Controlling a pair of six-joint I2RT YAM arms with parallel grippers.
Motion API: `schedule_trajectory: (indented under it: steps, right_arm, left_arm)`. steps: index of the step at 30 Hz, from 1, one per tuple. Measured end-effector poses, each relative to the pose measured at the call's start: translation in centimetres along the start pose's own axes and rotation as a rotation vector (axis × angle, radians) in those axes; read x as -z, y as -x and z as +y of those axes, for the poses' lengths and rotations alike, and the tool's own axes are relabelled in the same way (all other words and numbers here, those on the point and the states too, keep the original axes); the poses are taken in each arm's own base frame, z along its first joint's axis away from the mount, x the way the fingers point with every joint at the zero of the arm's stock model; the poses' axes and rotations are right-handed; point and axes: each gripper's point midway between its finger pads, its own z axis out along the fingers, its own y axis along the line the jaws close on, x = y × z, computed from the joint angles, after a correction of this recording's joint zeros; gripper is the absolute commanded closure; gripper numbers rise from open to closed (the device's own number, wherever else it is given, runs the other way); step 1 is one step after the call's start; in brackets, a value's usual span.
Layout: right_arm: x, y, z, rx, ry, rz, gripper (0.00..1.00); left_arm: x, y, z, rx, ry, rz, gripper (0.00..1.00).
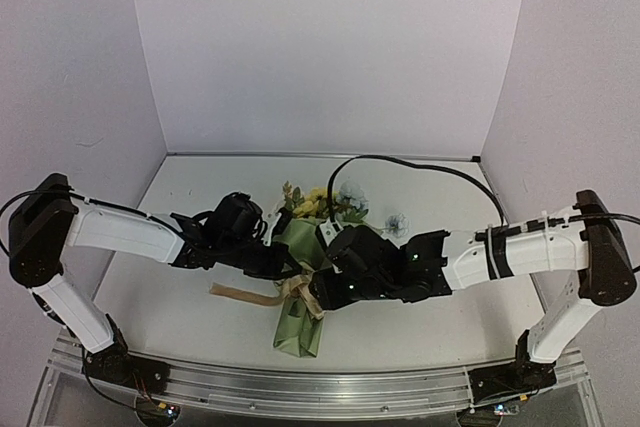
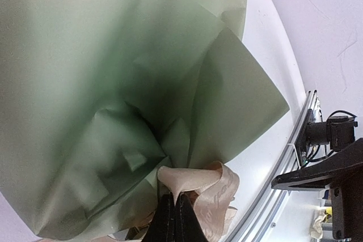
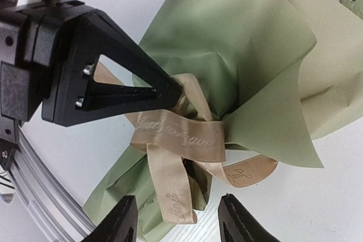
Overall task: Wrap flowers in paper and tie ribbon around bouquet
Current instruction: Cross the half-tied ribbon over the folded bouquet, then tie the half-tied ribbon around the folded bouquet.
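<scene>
Bouquet [image 1: 300, 332] noted lying flat on the counter [image 1: 180, 297], midway between left and right edges and toward the near edge. Long axis runs near-to-far: narrow stem end toward the near edge, flowers [image 1: 318, 203] at the far end. Paper [image 3: 227, 32] is gathered into a cone, olive face outward. Ribbon [image 3: 178, 134] is wrapped round the waist of the cone, looped but loose, one tail trailing toward the left edge. Left hand [image 3: 173, 91] is closed, a ribbon loop pinched at its fingertips on the left of the waist. Right hand [image 3: 178, 219] is held apart at moderate width, nothing gripped; a hanging ribbon tail lies just ahead, in line with the gap between its fingers, so it is judged the nearer hand to that tail. A closing on the tail and a pull away from the left hand, across the long axis, is judged needed. Counter is white and smooth; a metal rail [image 1: 330, 389] runs along its near edge; plain white walls [image 1: 330, 47] enclose three sides; a black cable [image 1: 420, 165] arcs over the flowers.
</scene>
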Motion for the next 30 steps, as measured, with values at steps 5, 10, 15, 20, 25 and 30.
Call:
schedule_trajectory:
  steps: [5, 10, 15, 20, 25, 30]
  right_arm:
    - [-0.5, -0.4, 0.7, 0.033, -0.029, 0.017, 0.55]
    - [-1.3, -1.7, 1.8, 0.075, -0.048, 0.051, 0.55]
    - [-2.1, -2.5, 1.7, 0.096, -0.081, 0.078, 0.56]
    - [-2.9, -2.7, 1.2, 0.105, -0.129, 0.090, 0.64]
    - [-3.1, -2.7, 0.5, 0.109, -0.173, 0.094, 0.75]
    - [-3.0, -2.7, 0.0, 0.108, -0.203, 0.089, 0.97]
  left_arm:
    - [0.0, 0.0, 0.0, 0.004, 0.005, -0.002, 1.00]
    - [0.1, 0.0, 0.0, 0.011, 0.006, -0.001, 1.00]
    - [0.3, 0.1, -0.1, 0.009, 0.003, -0.006, 1.00]
    - [0.3, 0.1, -0.1, 0.009, 0.003, -0.006, 1.00]
    - [0.3, 0.1, -0.1, 0.009, 0.003, -0.006, 1.00]
    - [0.3, 0.1, -0.1, 0.009, 0.003, -0.005, 1.00]
